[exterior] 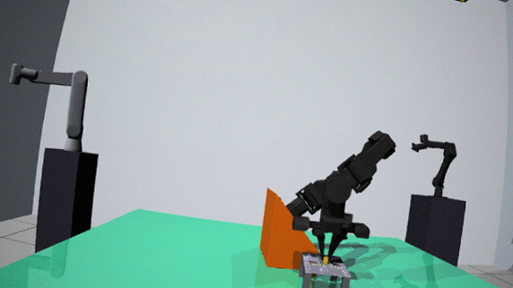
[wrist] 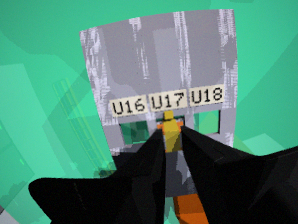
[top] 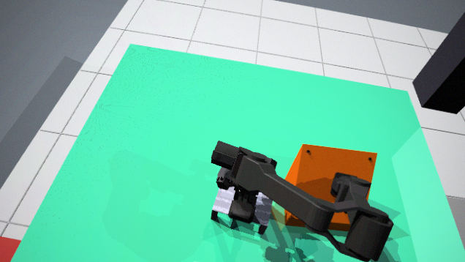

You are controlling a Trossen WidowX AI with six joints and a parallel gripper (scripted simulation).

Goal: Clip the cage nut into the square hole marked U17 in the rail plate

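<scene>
Cage nut [exterior: 326, 261] [wrist: 171, 134] in gripper [exterior: 328, 259] [wrist: 170, 133], at U17 hole, rail plate [top: 224, 200] [exterior: 328, 270] [wrist: 165, 60] below.

A flat, smooth, bright green tabletop [top: 175, 121] [exterior: 153, 246] [wrist: 45, 30] carried 2 things that showed clearly. 1 was a grey rectangular rail plate [top: 224, 201] [exterior: 328, 269] [wrist: 165, 65] on short legs, which stood on the green surface and held the plate above it. The other was a solid orange wedge-shaped block [top: 338, 165] [exterior: 280, 236] [wrist: 192, 209] with a sloping face, which sat directly on the green near the plate.
</scene>
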